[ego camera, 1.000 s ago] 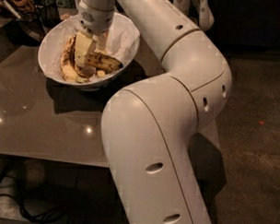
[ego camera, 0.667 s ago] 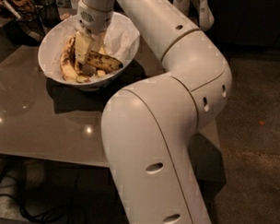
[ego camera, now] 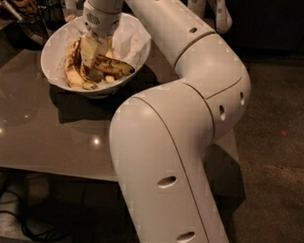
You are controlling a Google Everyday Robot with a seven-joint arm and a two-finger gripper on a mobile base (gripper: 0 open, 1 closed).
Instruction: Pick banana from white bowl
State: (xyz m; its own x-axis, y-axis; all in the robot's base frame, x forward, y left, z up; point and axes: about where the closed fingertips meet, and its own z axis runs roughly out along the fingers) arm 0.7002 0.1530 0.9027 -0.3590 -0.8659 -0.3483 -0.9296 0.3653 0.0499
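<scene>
The white bowl [ego camera: 137, 40] stands at the back left of the glossy table. It holds several bananas. The banana [ego camera: 114, 67], yellow with many dark spots, lies across the middle of the bowl and points right, its left end hidden by my gripper. A streaked brown-black banana [ego camera: 70, 65] curves along the bowl's left side. The end of another banana, mostly hidden under the spotted one, shows at the front. My gripper [ego camera: 91, 61] reaches straight down into the bowl and sits on the bananas, at the spotted banana's left end.
The grey table [ego camera: 41, 134] has its front edge near the bottom left. My arm's large white links [ego camera: 192, 120] hang over the table's right side. Dark objects [ego camera: 21, 4] stand behind the bowl at the back left. Cables [ego camera: 18, 224] lie on the floor below.
</scene>
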